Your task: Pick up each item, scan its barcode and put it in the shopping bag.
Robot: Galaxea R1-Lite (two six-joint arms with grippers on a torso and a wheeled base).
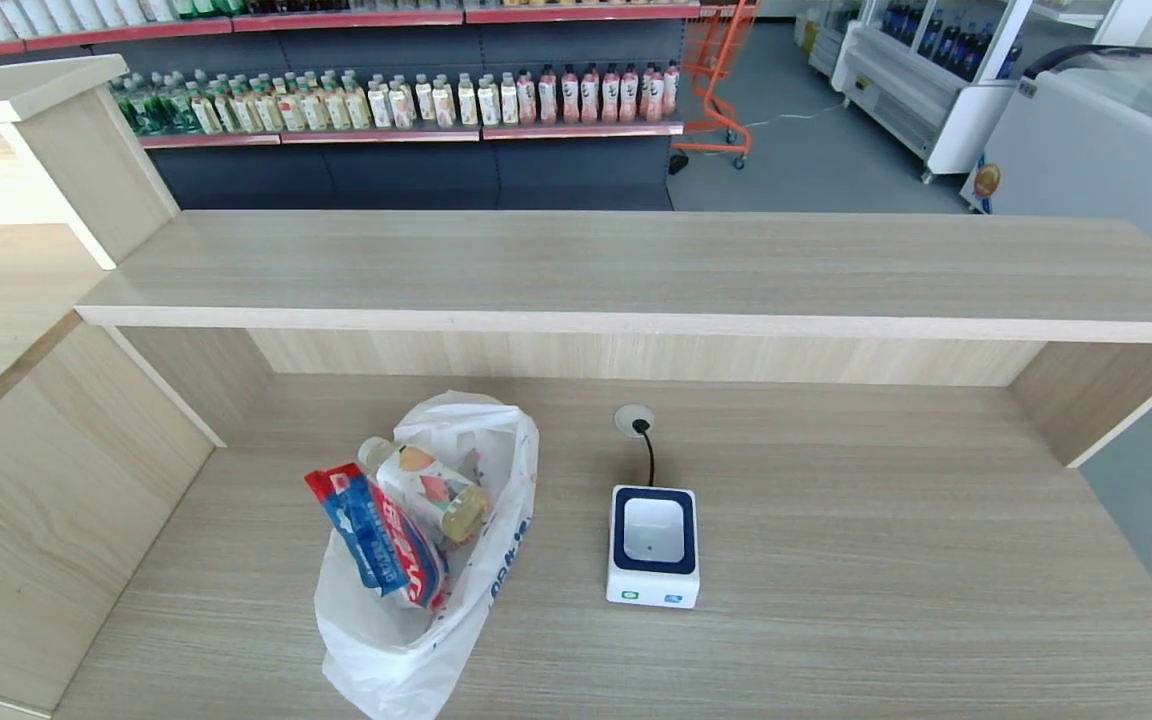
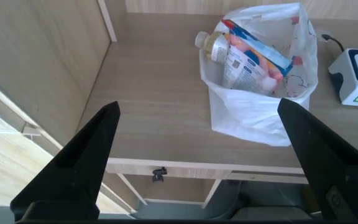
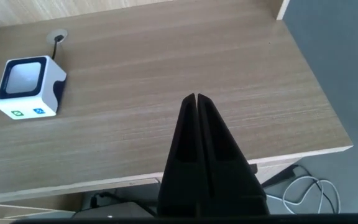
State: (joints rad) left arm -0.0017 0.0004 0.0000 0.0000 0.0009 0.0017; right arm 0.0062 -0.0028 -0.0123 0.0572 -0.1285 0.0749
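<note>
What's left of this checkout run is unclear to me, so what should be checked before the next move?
1. Bottle inside the shopping bag: ok.
2. Red and blue packet inside the bag: ok.
3. Left gripper open, holding nothing: ok.
4. Right gripper shut, holding nothing: ok.
5. Scanner upright beside the bag, window uncovered: ok.
6. Both items' barcodes scanned: cannot tell.
</note>
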